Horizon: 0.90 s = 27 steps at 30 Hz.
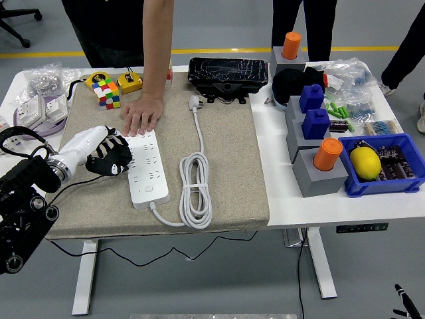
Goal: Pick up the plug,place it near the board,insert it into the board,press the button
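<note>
**A:** Starting at the left, where's your hand?

**B:** My left hand (106, 158) rests at the board's (147, 167) left edge, fingers curled, holding the black plug. A person's hand (141, 115) pins the board's far end.

**A:** And the plug?

**B:** The plug (195, 102) is in my left hand, unplugged, right by the board. Inserting it and pressing the button are left, I reckon.

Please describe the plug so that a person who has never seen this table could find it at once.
Look at the beige mat covering the left part of the white table. At the power strip's left edge, in my left hand, is the plug, not inserted. It is the black head ending the black cable that runs to the mat's left edge.
</note>
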### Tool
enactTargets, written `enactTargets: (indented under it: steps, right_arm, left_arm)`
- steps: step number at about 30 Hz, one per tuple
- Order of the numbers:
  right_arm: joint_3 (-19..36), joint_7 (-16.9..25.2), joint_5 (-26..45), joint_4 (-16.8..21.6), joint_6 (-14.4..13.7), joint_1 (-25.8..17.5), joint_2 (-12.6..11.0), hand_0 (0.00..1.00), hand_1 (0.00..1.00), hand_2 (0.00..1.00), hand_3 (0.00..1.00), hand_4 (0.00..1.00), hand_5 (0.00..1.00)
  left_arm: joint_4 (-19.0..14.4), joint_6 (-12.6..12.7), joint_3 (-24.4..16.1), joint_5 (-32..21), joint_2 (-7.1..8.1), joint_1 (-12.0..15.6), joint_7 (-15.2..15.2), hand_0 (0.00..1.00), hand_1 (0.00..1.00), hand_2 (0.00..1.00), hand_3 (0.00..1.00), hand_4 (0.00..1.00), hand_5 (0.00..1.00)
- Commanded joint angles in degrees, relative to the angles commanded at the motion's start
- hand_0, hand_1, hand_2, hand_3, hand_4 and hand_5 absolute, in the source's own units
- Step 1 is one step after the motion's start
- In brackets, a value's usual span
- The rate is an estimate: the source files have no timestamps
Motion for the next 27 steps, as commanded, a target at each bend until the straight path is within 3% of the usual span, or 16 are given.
enactTargets:
  steps: [12,27]
  right_arm:
    - [-0.1,0.1,0.2,0.0,0.0,0.2,-0.1,0.808,0.753,0.732,0.771,0.998,0.998]
    - [0.0,0.0,0.2,0.0,0.0,0.1,-0.2,0.808,0.753,0.732,0.769,0.998,0.998]
  left_arm:
    - [-0.9,-1.4,0.9,0.2,0.12,0.1,0.3,0.332,0.316,0.434,0.526,0.777,0.002]
    - [0.5,-0.7,1.1,0.5,0.27,-0.1,-0.3,0.333,0.337,0.428,0.524,0.747,0.002]
